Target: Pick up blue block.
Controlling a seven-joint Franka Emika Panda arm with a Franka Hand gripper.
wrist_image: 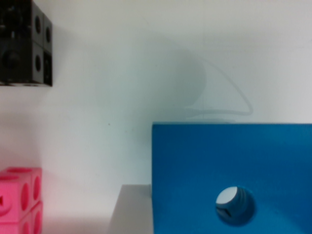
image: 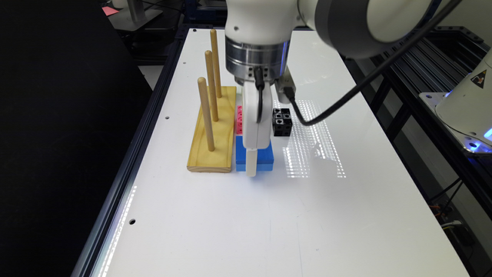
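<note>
The blue block (image: 265,157) lies flat on the white tabletop (image: 238,215), near the middle. It sits just beside the wooden base (image: 213,130) that is on the exterior view's left, and that base holds three tall pegs (image: 206,114) standing straight up. The white gripper (image: 251,167) hangs straight down over the blue block, and its tip reaches down in front of the block's near side. It looks like it is touching the block, but the view is too poor to be sure. I cannot tell if the fingers are spread, pressed together or pinching the block. Behind the blue block, farther away, a pink block (image: 239,120) peeks out beside the gripper, close to the wooden base. A black block (image: 282,122) made of small cubes sits on the exterior view's right of the gripper, a little apart from the blue one. In the wrist view the blue block (wrist_image: 234,170) is very close, and its round hole (wrist_image: 235,205) shows in the top face. The pink block (wrist_image: 19,200) and the black block (wrist_image: 25,43) show at the edges of that view, both on the tabletop (wrist_image: 146,73).
</note>
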